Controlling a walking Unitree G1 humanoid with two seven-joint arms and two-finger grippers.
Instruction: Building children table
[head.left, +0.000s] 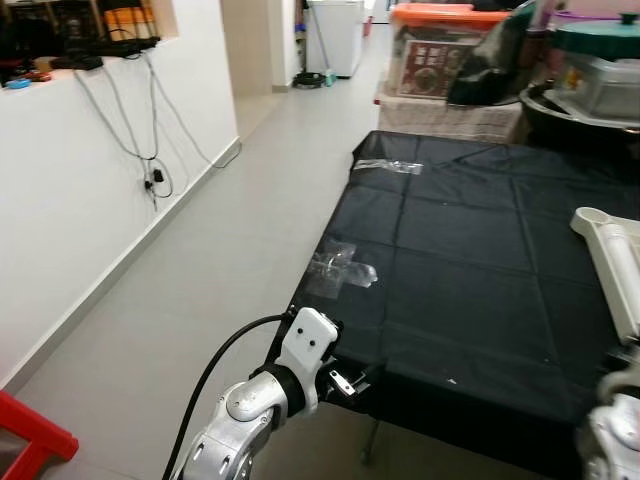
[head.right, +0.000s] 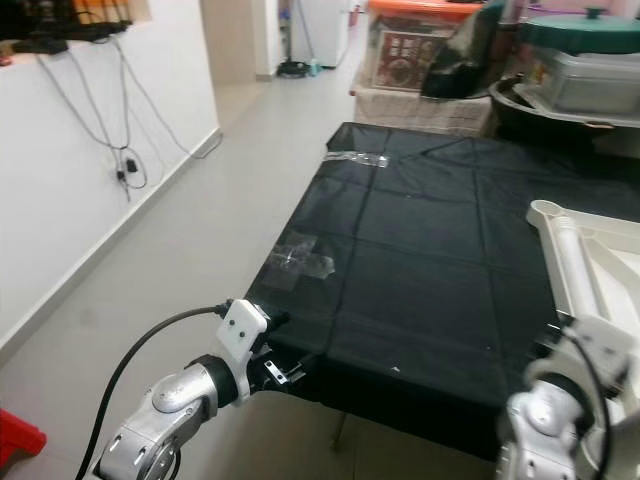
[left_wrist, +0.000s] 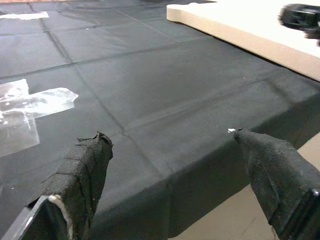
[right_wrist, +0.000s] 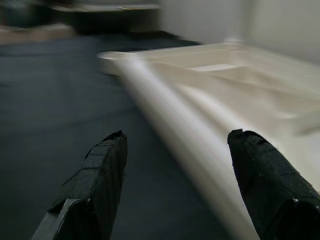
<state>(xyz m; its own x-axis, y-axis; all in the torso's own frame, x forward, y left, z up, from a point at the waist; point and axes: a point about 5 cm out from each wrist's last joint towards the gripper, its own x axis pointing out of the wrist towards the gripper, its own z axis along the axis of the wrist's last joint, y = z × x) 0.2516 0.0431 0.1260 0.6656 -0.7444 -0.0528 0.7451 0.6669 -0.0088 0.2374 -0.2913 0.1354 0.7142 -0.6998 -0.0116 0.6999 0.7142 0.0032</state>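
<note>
A white children's table piece (head.right: 585, 270) lies on the black cloth-covered table (head.left: 470, 260) at its right side, with a rounded leg (right_wrist: 165, 100) along its left edge. My left gripper (left_wrist: 171, 136) hovers open at the table's front left edge, with nothing between its fingers; the white piece (left_wrist: 250, 30) lies far across the cloth from it. My right gripper (right_wrist: 179, 135) is open too, low at the front right, pointing along the white leg without touching it. The right arm (head.right: 560, 400) shows at the bottom right.
Clear tape patches (head.left: 340, 268) (head.left: 388, 166) stick to the cloth. Storage boxes (head.left: 440, 50) and a green-lidded pot (head.left: 600, 50) stand beyond the table. Tiled floor (head.left: 230, 230) runs along the left beside a white wall with hanging cables (head.left: 150, 150). A red stool (head.left: 30, 440) sits at the lower left.
</note>
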